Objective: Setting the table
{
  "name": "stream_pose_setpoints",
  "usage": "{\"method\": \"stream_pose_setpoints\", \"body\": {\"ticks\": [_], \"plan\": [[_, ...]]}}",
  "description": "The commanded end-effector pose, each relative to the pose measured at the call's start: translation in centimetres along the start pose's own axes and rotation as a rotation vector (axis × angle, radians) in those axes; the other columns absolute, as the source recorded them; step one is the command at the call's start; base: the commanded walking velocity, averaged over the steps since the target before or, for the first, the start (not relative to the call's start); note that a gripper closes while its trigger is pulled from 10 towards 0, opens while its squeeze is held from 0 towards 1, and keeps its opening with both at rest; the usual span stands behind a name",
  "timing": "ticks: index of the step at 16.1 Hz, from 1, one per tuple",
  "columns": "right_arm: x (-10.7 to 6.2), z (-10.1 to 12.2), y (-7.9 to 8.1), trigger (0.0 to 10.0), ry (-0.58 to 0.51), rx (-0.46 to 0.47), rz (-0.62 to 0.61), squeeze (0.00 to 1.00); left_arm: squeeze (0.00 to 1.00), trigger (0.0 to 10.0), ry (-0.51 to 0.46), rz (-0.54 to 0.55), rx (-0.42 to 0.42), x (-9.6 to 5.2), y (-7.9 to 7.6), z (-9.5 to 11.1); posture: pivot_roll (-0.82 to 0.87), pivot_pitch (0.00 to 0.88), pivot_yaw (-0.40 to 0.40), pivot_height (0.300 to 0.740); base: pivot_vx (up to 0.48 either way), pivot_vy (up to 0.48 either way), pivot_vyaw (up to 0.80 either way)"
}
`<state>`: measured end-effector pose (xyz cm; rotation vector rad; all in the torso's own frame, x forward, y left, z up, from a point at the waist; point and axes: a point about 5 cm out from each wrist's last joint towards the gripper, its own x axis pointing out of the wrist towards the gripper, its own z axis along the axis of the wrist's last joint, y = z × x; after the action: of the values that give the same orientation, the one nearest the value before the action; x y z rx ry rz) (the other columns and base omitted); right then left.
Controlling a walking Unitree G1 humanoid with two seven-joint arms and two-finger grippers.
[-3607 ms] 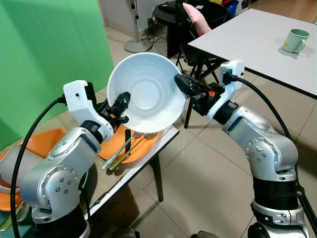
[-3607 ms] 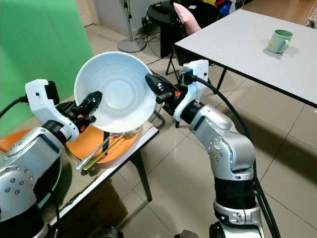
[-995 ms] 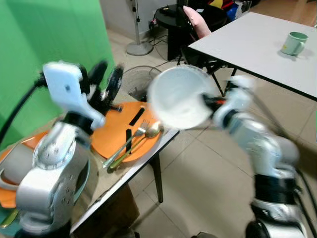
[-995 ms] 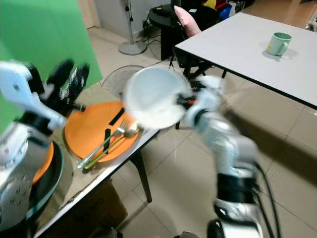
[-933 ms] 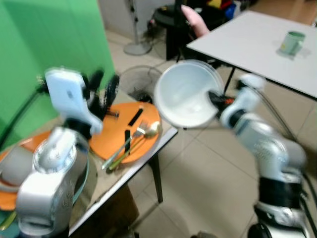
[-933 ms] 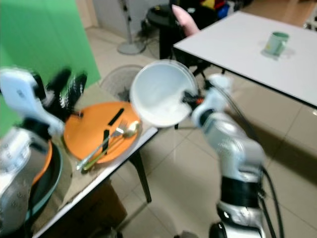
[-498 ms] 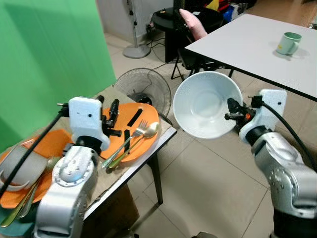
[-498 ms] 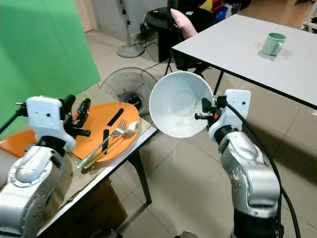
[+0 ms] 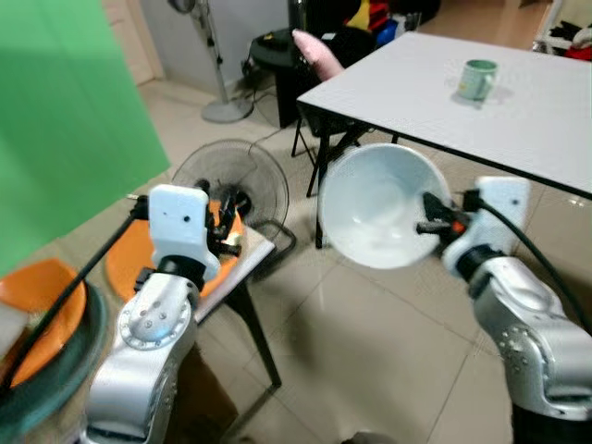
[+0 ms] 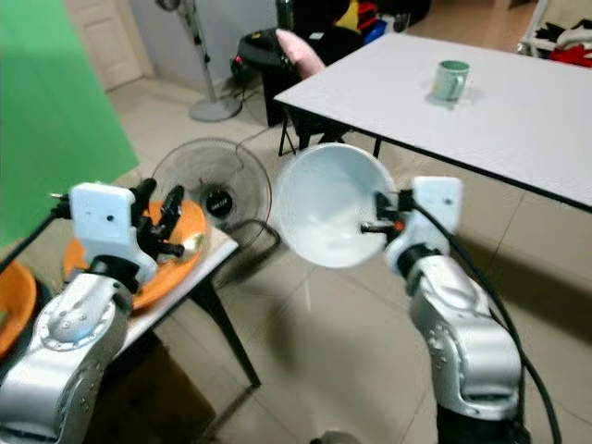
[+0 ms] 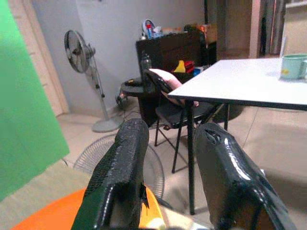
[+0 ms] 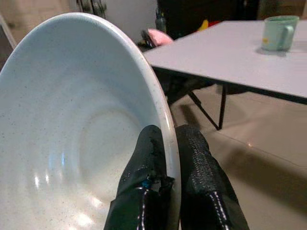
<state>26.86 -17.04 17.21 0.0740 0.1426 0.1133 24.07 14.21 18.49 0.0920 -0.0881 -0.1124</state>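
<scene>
At the far left, an orange round plate (image 9: 42, 301) sits in a teal dish rim (image 9: 79, 356) on the low side table (image 10: 199, 261), next to a green backdrop (image 9: 55, 111). Further right on that table lies a second flat orange plate (image 10: 176, 248); the left gripper (image 9: 227, 217) hovers just above it, its two black fingers (image 11: 117, 177) parted with a clear gap and nothing between them. Beyond the table edge a round wire-guard floor fan (image 9: 231, 180) lies on the tiled floor (image 9: 370, 361), and a standing pedestal fan (image 11: 81, 72) is by the back wall. In the middle, the large white round ceramic bowl (image 9: 379, 208) is held in the air over the floor, tilted on edge with its hollow facing the camera, between side table and the big white rectangular table (image 10: 481, 102). The right gripper (image 9: 433, 215) pinches the bowl's right rim, fingers (image 12: 196, 167) closed tight on it, one inside the bowl, one outside. On the white table, well apart from the bowl, stands a pale green ceramic mug (image 10: 450, 80). A black chair with a pink cushion (image 10: 301, 51) sits behind the table's left corner.
</scene>
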Motion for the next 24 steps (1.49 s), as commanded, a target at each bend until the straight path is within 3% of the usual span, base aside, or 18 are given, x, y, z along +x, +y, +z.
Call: {"method": "stream_pose_setpoints", "body": {"ticks": [1,5,12,16,24], "plan": [[-0.1,0.8,1.0,10.0,-0.035,0.008,0.038,0.0,0.0,10.0,0.01,0.003,0.002,-0.3,0.4,-0.2,-0.09,0.024,0.068,0.74,0.0,0.0,-0.66],[0.2,0.8,0.9,10.0,-0.037,0.002,0.032,0.0,0.0,10.0,0.003,-0.012,0.003,-1.0,0.1,-0.4,-0.09,0.025,0.057,0.74,0.182,0.0,-0.8],[0.8,0.9,2.1,10.0,-0.042,-0.049,0.092,0.0,0.0,10.0,0.013,0.026,0.017,-1.3,1.7,-0.8,-0.08,0.006,0.046,0.74,0.262,0.0,0.0],[1.2,0.5,2.7,10.0,-0.032,-0.022,0.112,0.0,0.0,10.0,0.014,0.034,0.022,-1.7,2.2,-0.8,-0.07,0.0,0.035,0.74,0.347,0.0,0.0],[0.9,0.3,2.3,10.0,-0.027,0.003,0.088,0.0,0.0,10.0,0.006,-0.017,0.014,-1.5,1.5,-0.7,-0.07,0.0,0.049,0.74,0.376,0.0,-0.8]]}}
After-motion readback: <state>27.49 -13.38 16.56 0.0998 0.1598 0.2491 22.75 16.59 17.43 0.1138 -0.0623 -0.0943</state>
